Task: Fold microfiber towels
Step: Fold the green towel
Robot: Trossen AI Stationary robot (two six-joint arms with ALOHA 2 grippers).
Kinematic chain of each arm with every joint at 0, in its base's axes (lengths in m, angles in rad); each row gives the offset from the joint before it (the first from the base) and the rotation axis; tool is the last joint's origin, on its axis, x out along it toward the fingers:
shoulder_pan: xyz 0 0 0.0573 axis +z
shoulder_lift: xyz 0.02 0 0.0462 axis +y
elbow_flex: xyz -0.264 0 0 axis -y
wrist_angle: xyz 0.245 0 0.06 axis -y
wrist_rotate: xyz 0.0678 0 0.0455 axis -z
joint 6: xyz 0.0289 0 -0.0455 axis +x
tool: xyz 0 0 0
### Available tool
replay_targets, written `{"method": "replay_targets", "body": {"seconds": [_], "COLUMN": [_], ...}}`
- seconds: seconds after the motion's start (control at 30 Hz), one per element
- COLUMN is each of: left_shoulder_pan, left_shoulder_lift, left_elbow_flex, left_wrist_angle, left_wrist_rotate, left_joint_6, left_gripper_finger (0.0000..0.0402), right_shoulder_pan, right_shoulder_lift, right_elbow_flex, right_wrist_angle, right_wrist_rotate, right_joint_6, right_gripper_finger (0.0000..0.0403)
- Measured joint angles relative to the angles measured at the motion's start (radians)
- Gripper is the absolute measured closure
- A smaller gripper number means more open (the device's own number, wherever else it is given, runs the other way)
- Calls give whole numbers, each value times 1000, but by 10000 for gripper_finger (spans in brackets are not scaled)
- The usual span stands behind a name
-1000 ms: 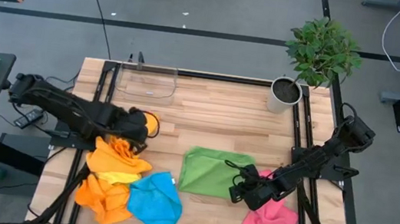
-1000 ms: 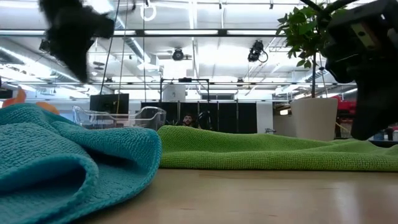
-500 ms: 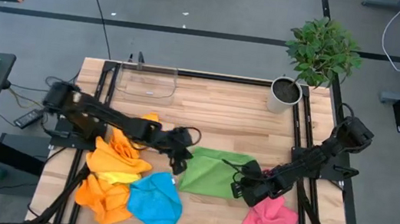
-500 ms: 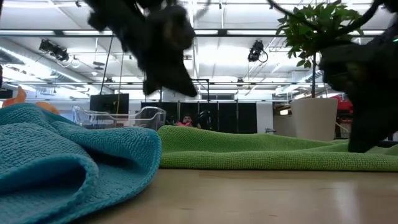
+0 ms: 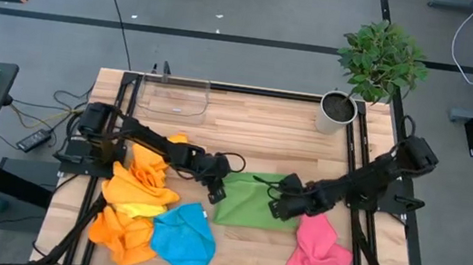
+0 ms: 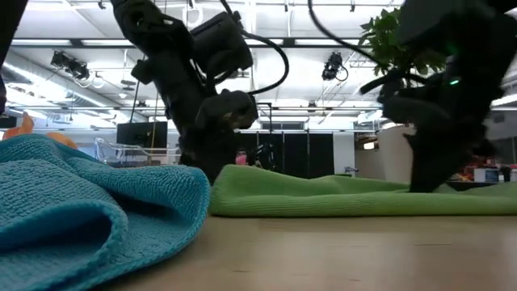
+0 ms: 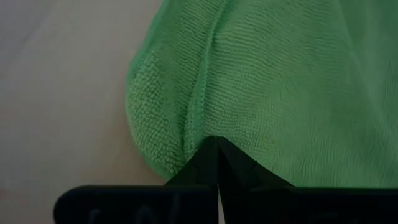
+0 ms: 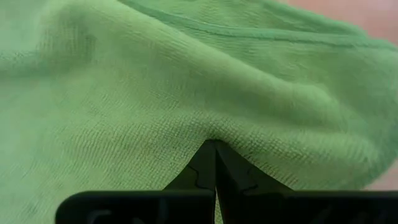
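I have both sets of jaws clamped on the green towel [image 5: 250, 203] mid-counter — left gripper [image 5: 215, 188] at its left edge, right gripper [image 5: 280, 203] at its right edge.

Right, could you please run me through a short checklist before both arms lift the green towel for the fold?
1. Left claw shut on the green towel at its left edge: ok; the left wrist view shows cloth pinched at the closed fingertips.
2. Right claw shut on the same towel at its right edge: ok in the right wrist view.
3. Towel flat on the table between the grips: ok, only low wrinkles.
4. Blue towel clear of the green one: cannot tell; they lie very close at the lower left corner.
5. Pink towel clear of the right claw: cannot tell; it lies right beside it.
6. Potted plant out of the way: ok.
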Motion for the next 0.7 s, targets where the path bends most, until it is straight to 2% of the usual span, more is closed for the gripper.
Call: {"method": "replay_targets", "body": {"seconds": [0.13, 0.3, 0.43, 0.57, 0.63, 0.7], "left_shoulder_pan": [-1, -25, -25, 18, 44, 67], "left_shoulder_lift": [-24, -83, -192, -308, -363, -376], "left_elbow_flex": [-1, -13, -5, -8, -7, -5], "left_wrist_angle": [-117, -119, -51, -68, -110, -138], "left_wrist_rotate": [46, 183, 237, 181, 126, 83], "left_joint_6": [-57, -114, -126, -90, -44, -9], "left_gripper_finger": [390, 396, 386, 389, 395, 395], "right_shoulder_pan": [-116, -303, -406, -400, -353, -274], "right_shoulder_lift": [0, 0, -21, -71, -94, -105], "right_elbow_flex": [0, 1, 59, 175, 224, 235], "right_wrist_angle": [3, 94, 104, -39, -96, -112], "right_wrist_rotate": [23, 51, -29, -129, -160, -134], "right_joint_6": [-175, -424, -573, -625, -570, -469], "right_gripper_finger": [398, 398, 398, 398, 398, 398]}}
